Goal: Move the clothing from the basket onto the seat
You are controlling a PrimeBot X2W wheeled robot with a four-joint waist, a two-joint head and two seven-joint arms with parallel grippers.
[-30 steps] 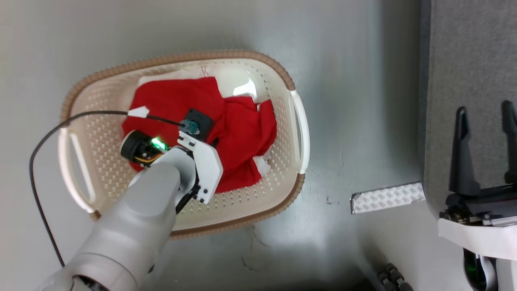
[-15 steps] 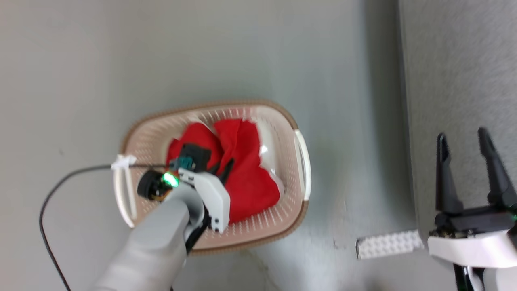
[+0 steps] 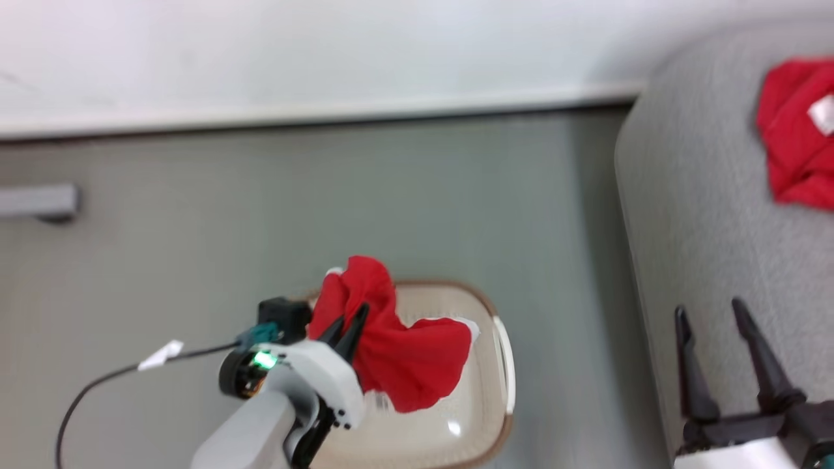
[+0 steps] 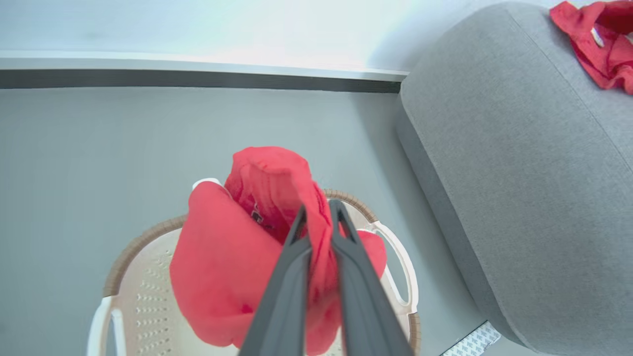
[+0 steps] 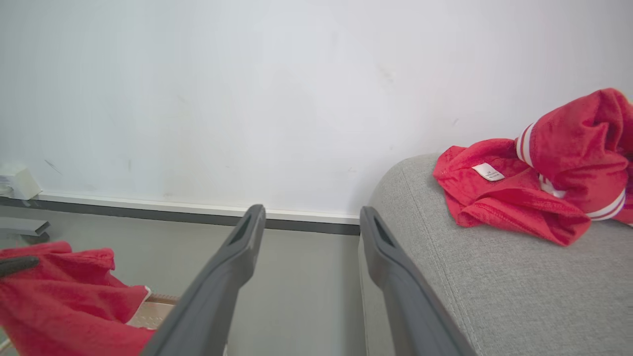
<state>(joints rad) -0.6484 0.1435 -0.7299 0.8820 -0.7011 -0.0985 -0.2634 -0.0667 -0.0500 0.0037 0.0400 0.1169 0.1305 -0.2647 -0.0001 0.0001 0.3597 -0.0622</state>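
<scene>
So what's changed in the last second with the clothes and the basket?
The left gripper, shut on a red garment, has lifted it up from the basket; the head camera tilted up too. The basket stays on the floor, and the right gripper stays open by the sofa.

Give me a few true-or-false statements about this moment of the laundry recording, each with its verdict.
1. The left tool is shut on a soft red garment that hangs over the oval cream-white plastic basket. True.
2. The right tool grips cloth. False: it is open and holds nothing.
3. A second red garment with white stripe trim lies on the light-grey woven-fabric sofa. True.
4. The basket stands on the sofa. False: it stands on the grey floor beside the sofa.
</scene>
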